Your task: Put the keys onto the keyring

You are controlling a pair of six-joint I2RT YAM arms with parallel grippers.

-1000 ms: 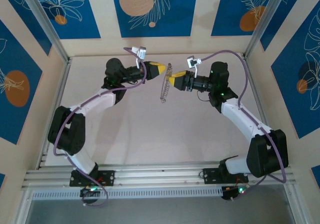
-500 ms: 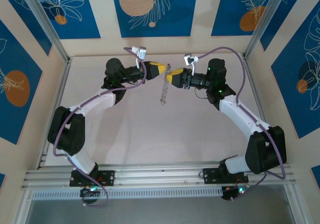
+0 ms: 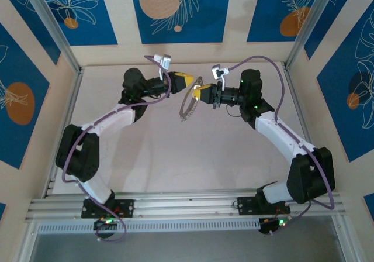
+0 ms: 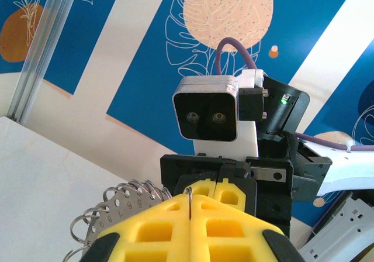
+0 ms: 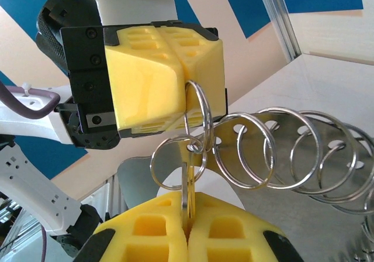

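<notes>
The bench (image 3: pixel 175 157) is a bare, pale pinkish sheet. It is boxed in by cream walls (image 3: pixel 236 16) with blue panels of white leaf outlines and orange discs. Aluminium posts (image 3: pixel 52 28) stand at the far corners, and a slotted rail (image 3: pixel 187 206) runs along the 6 o'clock edge.

Toward 12 o'clock the two arms meet above the surface. The left gripper (image 3: pixel 188 79) reaches in from 9 o'clock, its yellow fingers pressed together on the thin wire of the keyring (image 3: pixel 184 113). The right gripper (image 3: pixel 197 92) comes from 3 o'clock, closed tight on a thin silvery piece among the ring's fringe. The keyring hangs off the bench, trailing toward 7 o'clock below the tips.
</notes>
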